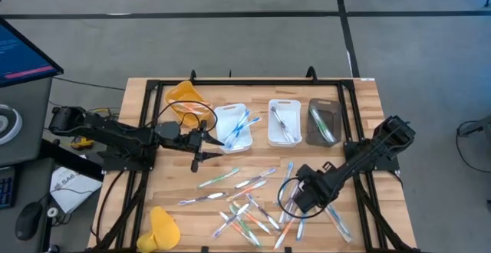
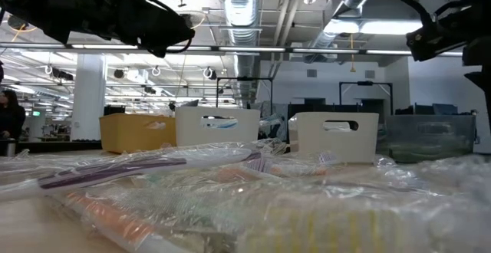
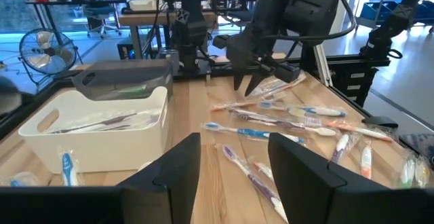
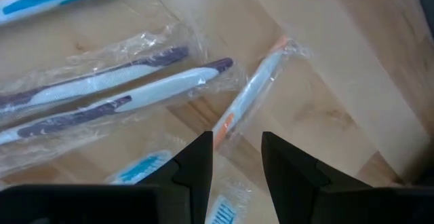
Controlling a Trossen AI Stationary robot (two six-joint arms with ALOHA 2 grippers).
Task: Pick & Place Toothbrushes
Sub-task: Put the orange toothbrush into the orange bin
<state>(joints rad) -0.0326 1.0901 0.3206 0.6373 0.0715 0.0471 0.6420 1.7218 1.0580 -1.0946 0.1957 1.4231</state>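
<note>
Clear crinkled wrap covered most of the toothbrushes [image 1: 244, 199], which lay scattered across the front half of the wooden counter [image 1: 360, 100]; a few more already sat in the white tray [image 1: 232, 127], its white neighbour [image 1: 284, 121] and the dark tray [image 1: 324, 121] at the back. Judging by their build, they would be light and stiff, but the film looked slippery and likely to slide or crumple, so the middle of a handle seemed the surest place to pinch, across its width.

The right gripper [image 4: 235, 157] hung low over the pile, its fingers parted and empty, straddling the line of an orange-accented brush [image 4: 249, 95] just beyond the tips. The left gripper [image 3: 232, 157] hovered beside the nearest white tray, fingers released, nothing between them.

From above, the right arm hid the brushes beneath it, so whether the fingers touched the counter could not be told. At counter height, the wrap blurred into a glare in which single brushes were hard to separate. The contents of the dark tray were hard to make out.
</note>
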